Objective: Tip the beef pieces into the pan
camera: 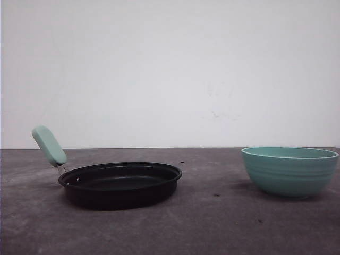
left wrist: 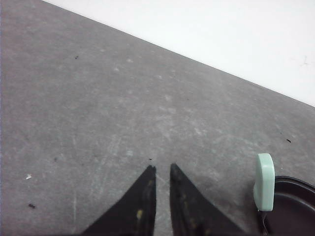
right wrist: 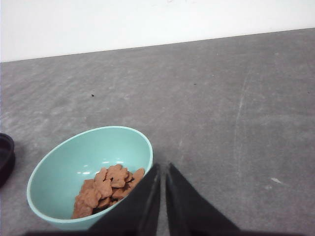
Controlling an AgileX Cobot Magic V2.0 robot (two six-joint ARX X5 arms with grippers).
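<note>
The beef pieces [right wrist: 106, 189] lie heaped inside the teal bowl [camera: 289, 170], which stands well apart from the black pan [camera: 120, 184] on the grey surface [camera: 212, 223]. The left end effector [left wrist: 162, 169] and the right end effector [right wrist: 163, 167] are each narrowed to a slit, holding nothing.

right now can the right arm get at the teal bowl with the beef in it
Probably yes. In the right wrist view the right gripper, fingers nearly together, sits just beside the teal bowl holding the beef pieces, with nothing between them. It would need to open first to take the rim.
</note>
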